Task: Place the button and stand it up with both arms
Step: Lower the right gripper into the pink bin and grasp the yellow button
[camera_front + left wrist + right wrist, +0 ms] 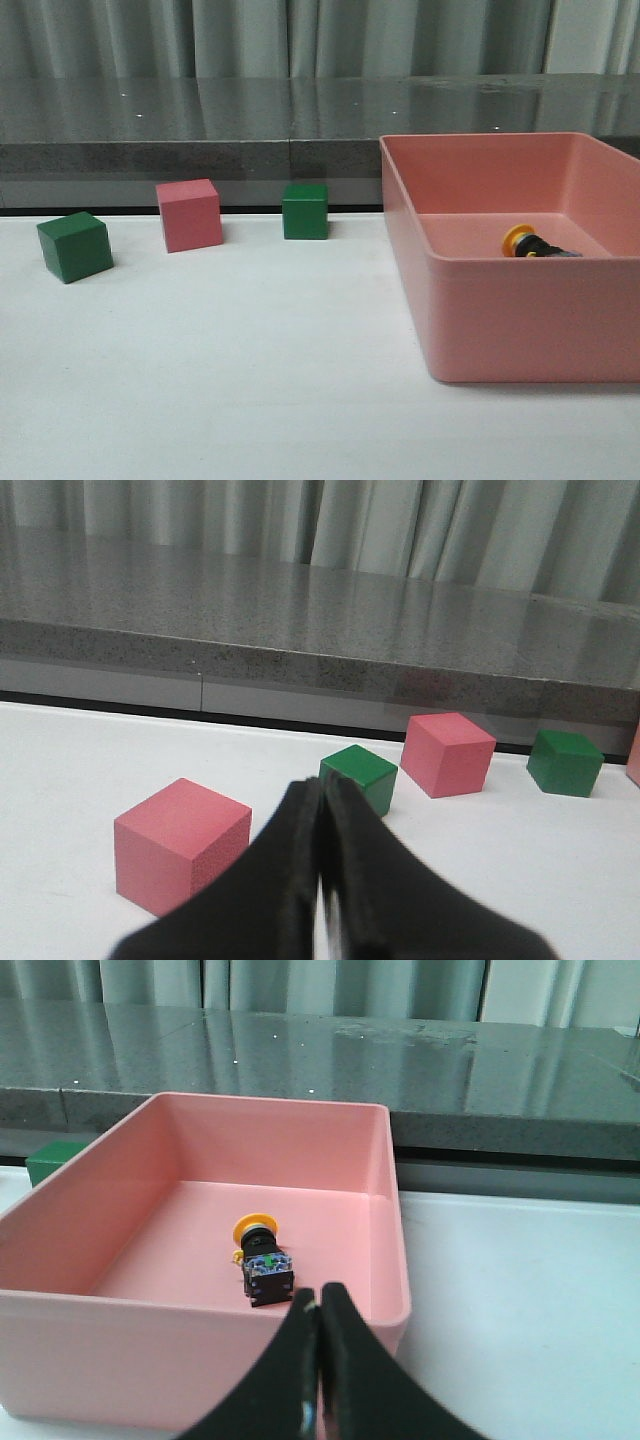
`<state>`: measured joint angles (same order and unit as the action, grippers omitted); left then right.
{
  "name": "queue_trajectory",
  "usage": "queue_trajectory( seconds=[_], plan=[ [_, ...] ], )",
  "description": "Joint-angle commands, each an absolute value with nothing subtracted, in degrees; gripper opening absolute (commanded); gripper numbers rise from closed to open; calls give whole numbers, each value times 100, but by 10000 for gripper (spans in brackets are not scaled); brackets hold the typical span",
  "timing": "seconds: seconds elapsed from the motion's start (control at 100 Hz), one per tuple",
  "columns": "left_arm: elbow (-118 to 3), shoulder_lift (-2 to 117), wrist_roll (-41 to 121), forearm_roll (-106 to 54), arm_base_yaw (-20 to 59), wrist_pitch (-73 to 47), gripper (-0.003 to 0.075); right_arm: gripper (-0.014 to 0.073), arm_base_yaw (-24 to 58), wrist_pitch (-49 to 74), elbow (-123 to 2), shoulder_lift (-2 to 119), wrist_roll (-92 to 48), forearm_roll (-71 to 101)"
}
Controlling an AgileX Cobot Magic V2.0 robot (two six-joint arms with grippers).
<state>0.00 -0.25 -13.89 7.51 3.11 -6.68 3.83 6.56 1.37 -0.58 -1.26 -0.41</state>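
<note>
— Where is the button [261, 1257] from your side?

— It lies on its side on the floor of the pink bin [396, 1222], just ahead of my right gripper [320, 1305] and below it, yellow cap pointing away from me, clear base toward me. My right fingers are pressed together with nothing between them. My left gripper [322, 800] is clenched empty too, well off from the bin, with a pink cube [181, 844] just beside it and a green cube [361, 777] just beyond its tips.

— How do you expect it to handle?

— Light and rigid, I judge: hard plastic with a metal collar, so it won't give under my pads. The round cap looks smooth and likely to roll or slip. The clear base seems the part to spare.

— So where do you take hold?

— Across the black body, on its flat sides, behind the cap. I'd have to spread my fingers first and come down inside the near wall.
</note>
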Motion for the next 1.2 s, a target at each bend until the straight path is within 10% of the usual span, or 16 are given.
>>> queue_trajectory(
  seconds=[0.0, 0.4, 1.19],
  plan=[
    [260, -196, -1437, 701, 316, -217, -20, -63, 352, 168, 72, -181, -128, -119],
    [260, -196, -1437, 701, 316, -217, -20, -63, 371, 471, -1336, 337, -121, -34],
    [260, -196, -1437, 701, 316, -217, -20, 38, 1317, 632, -4394, 5865, -127, -307]
  ],
)
